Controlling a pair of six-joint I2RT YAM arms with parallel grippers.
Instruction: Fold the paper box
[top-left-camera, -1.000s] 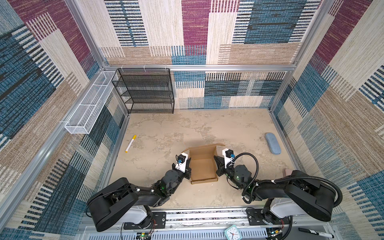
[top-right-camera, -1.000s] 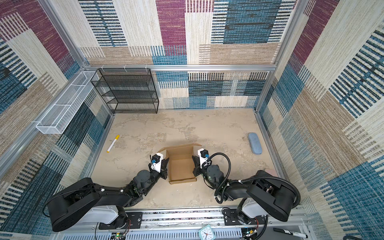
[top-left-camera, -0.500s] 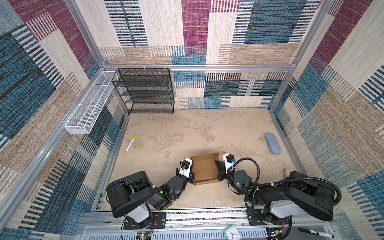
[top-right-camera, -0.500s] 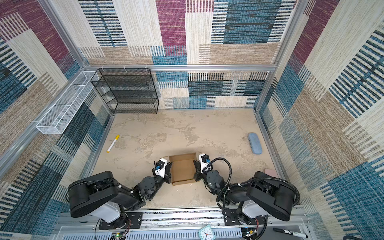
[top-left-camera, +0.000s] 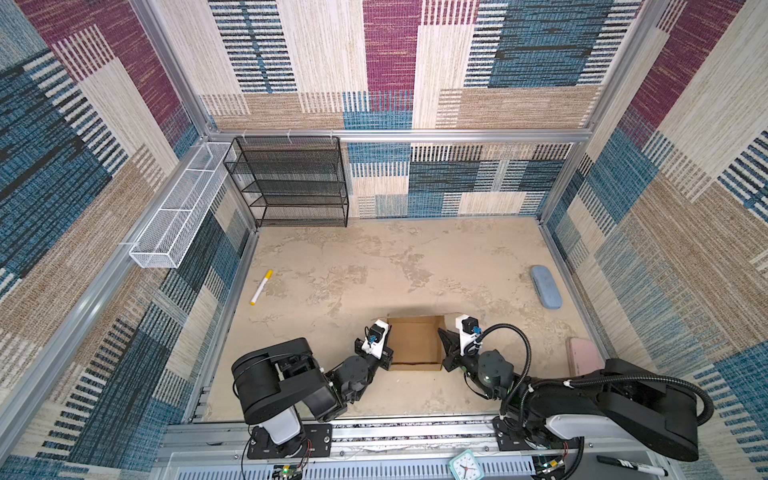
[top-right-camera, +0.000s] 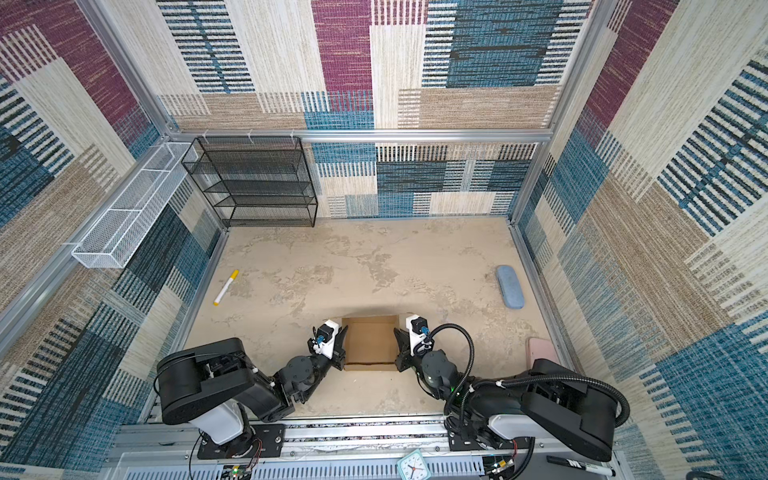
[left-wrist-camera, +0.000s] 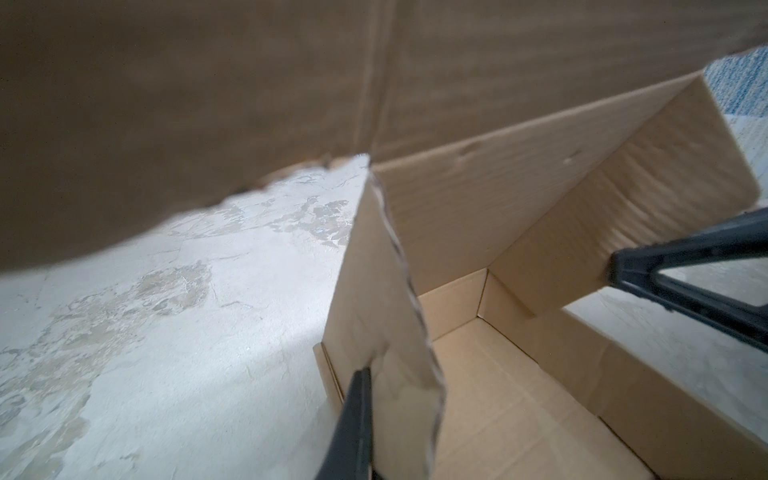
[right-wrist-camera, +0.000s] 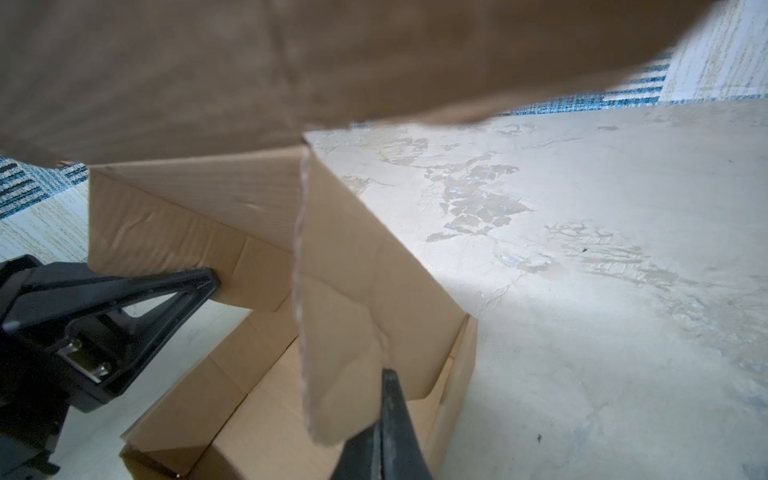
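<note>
Paper box (top-left-camera: 415, 343): set open-topped at the near middle of the worktop (top-left-camera: 374, 257), between both grippers.
Left gripper (top-right-camera: 342, 337): jaws are pinched narrow on the box's left side flap, which is stood upright.
Right gripper (top-left-camera: 444, 338): jaws are pinched likewise on the right side flap.
Edges: the box's near wall is placed close to the worktop's front edge; broad bare surface is left beyond it.
Wrist views only: a raised lid panel (left-wrist-camera: 374, 83) is seen above the back wall.
Surroundings: a yellow-capped marker (top-left-camera: 261, 287), a blue case (top-left-camera: 545, 286) and a pink object (top-left-camera: 584, 353) are kept well apart from the box.
</note>
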